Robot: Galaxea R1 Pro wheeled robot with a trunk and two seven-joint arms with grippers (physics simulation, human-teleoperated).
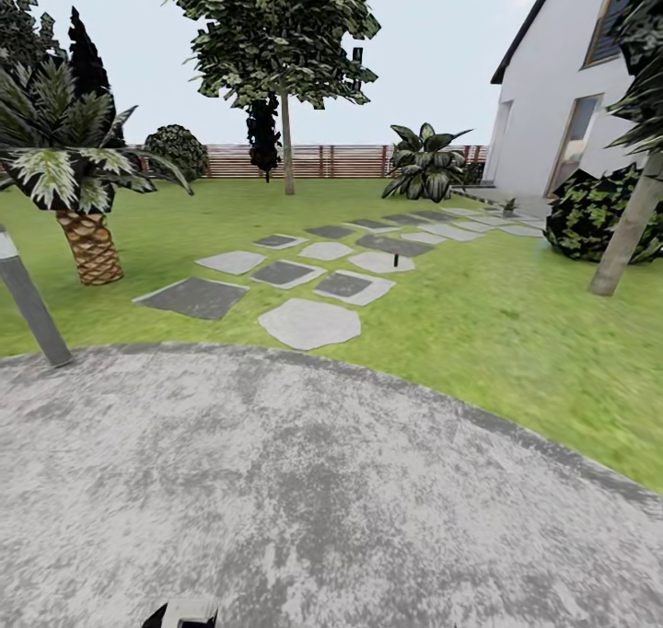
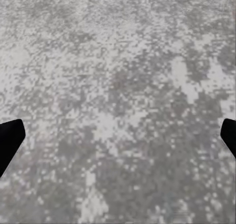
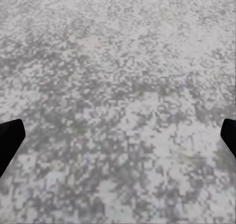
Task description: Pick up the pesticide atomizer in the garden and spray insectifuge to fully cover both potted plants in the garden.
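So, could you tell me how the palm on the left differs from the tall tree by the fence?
The palm is short, with a stout, scaly brown trunk; the tall tree rises on a thin, smooth grey one. The palm's long striped fronds arch outward low down, while the tree carries a dense, blocky crown high up. The palm stands nearer the paved patio, the tree farther back near the wooden fence. Both grow from the lawn.

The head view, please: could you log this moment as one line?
base: on round grey paved patio | ahead: grey stepping stones | left gripper: open, empty | right gripper: open, empty
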